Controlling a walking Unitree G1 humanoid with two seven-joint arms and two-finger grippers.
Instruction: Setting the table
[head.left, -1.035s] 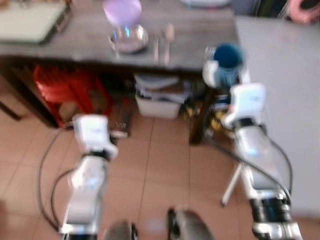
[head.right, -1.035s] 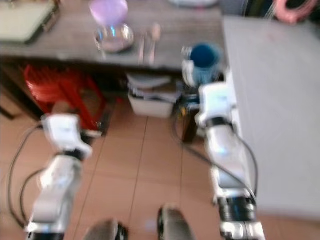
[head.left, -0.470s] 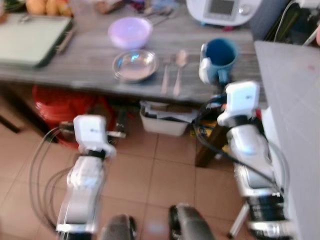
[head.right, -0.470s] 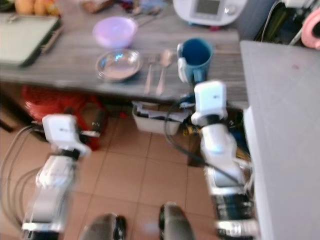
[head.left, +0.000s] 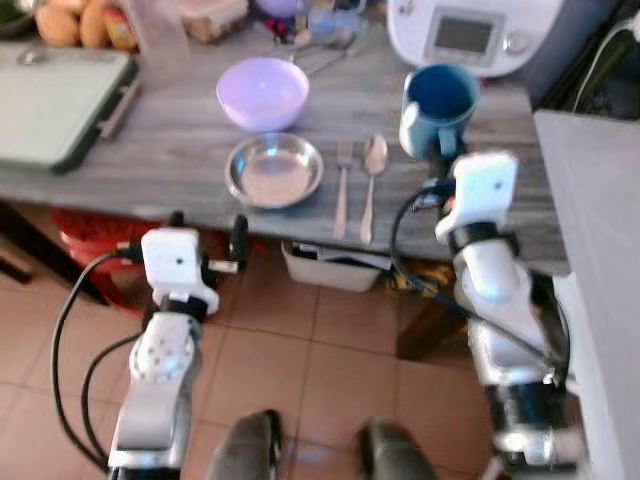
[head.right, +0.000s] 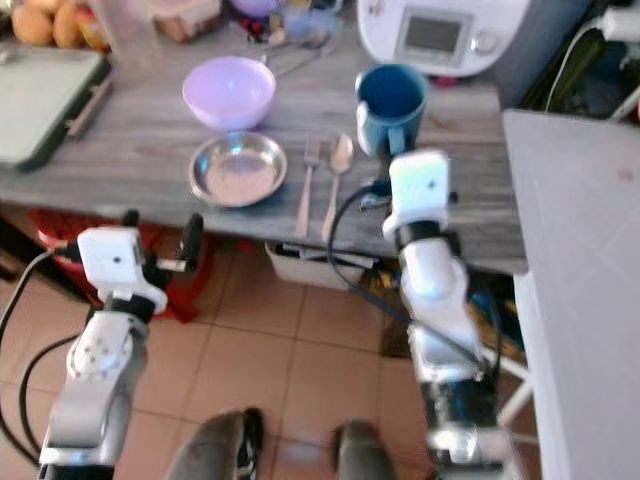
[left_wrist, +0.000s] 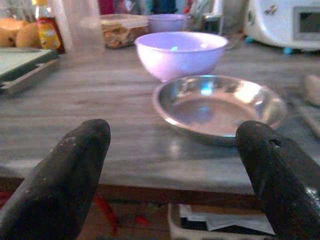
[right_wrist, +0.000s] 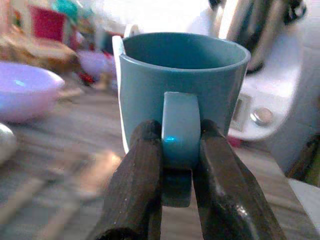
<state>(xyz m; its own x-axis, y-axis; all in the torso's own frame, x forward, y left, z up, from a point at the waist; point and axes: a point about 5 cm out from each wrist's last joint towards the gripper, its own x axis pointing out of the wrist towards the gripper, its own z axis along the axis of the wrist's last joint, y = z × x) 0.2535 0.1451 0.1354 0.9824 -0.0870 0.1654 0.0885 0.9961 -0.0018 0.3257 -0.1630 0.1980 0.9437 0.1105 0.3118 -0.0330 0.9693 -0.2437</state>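
My right gripper (right_wrist: 176, 165) is shut on the handle of a blue mug (head.left: 440, 105), which it holds upright over the right part of the grey wooden table (head.left: 150, 160). A steel plate (head.left: 274, 170) lies near the table's front edge, with a lilac bowl (head.left: 262, 92) just behind it. Right of the plate, a fork (head.left: 343, 180) and a spoon (head.left: 372, 170) lie side by side. My left gripper (head.left: 208, 240) is open, level with the table's front edge, left of and facing the steel plate (left_wrist: 220, 106).
A white kitchen appliance (head.left: 470, 35) stands behind the mug. A green tray (head.left: 50, 100) lies at the table's left, with fruit and containers behind. A light grey surface (head.left: 600, 250) is to the right. Under the table are a white box (head.left: 335, 268) and red items.
The camera has moved closer to the table, which now shows lower in view. My right gripper still holds the mug, now over the tabletop beside the spoon.
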